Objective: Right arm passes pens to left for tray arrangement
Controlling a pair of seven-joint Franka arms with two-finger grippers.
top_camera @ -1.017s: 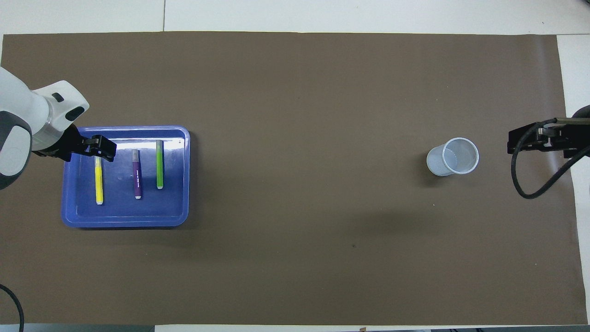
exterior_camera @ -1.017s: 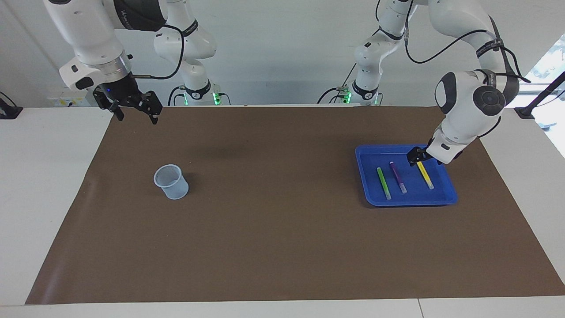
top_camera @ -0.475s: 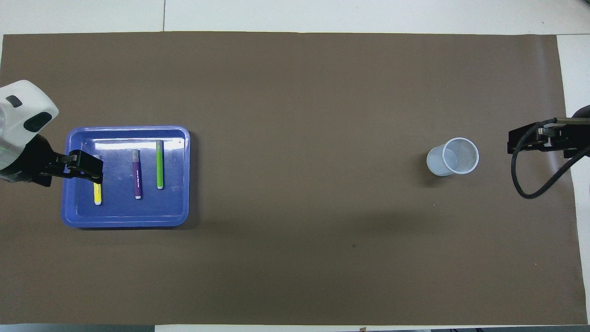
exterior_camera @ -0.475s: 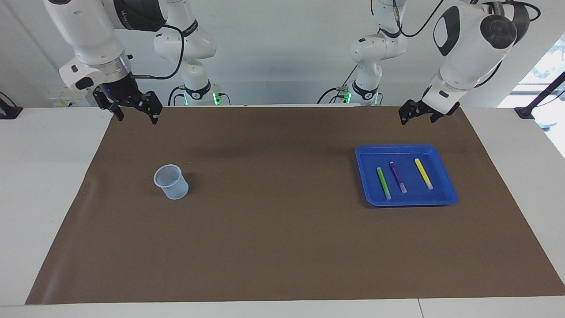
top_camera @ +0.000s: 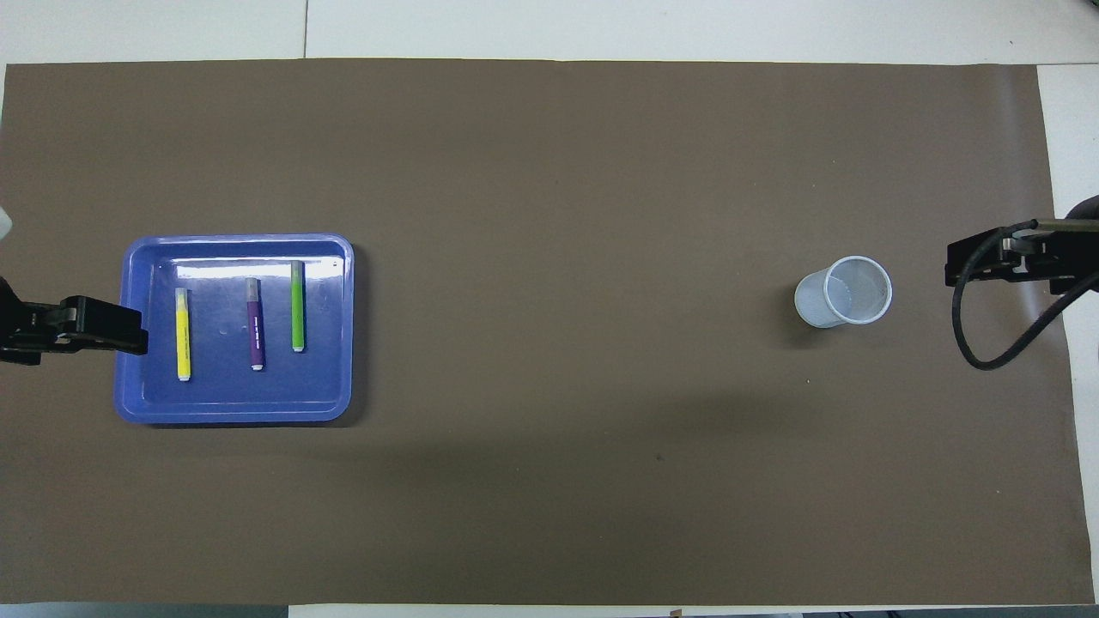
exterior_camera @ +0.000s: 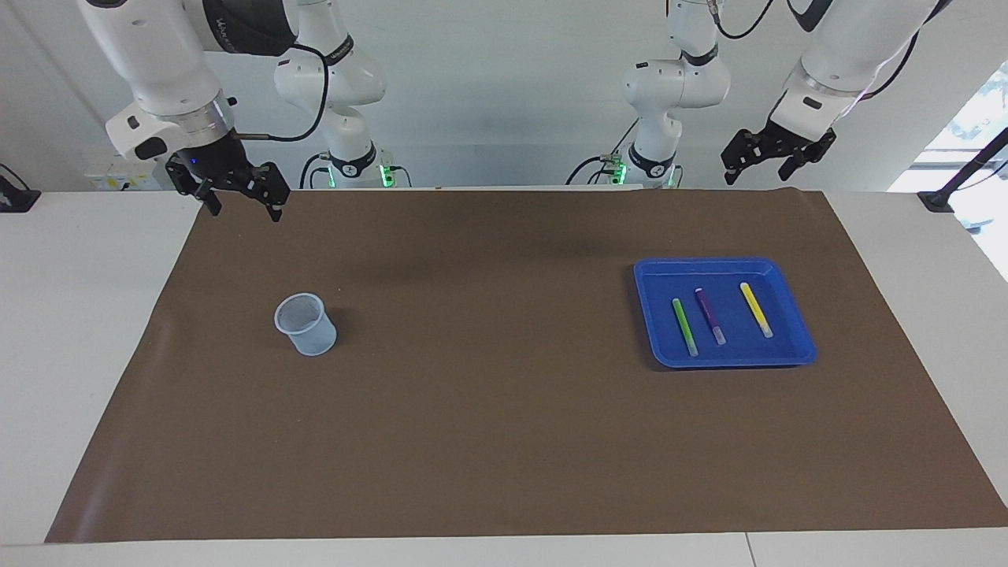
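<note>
All three pens lie flat in the tray (exterior_camera: 795, 346), side by side and apart from each other: the green pen (exterior_camera: 683, 326) toward the middle of the table, the purple pen (exterior_camera: 709, 315) between, and the yellow pen (exterior_camera: 756, 309) toward the left arm's end. None touches another, so the arrangement looks finished; this is my judgement from how they lie.

The left gripper (exterior_camera: 772, 157) hangs high in the air, over the tray's end of the mat (exterior_camera: 488, 441), with the tray well below it. Its fingers stand wide and hold nothing, which fits a hand that has no more pen to place.

The right gripper (exterior_camera: 239, 193) hangs over the mat at the right arm's end, also wide and holding nothing. The cup (exterior_camera: 305, 323) stands upright below it and about as far out on the table, well apart from it. No pen shows in the cup, so I think there is nothing left to pass, and this arm waits.
</note>
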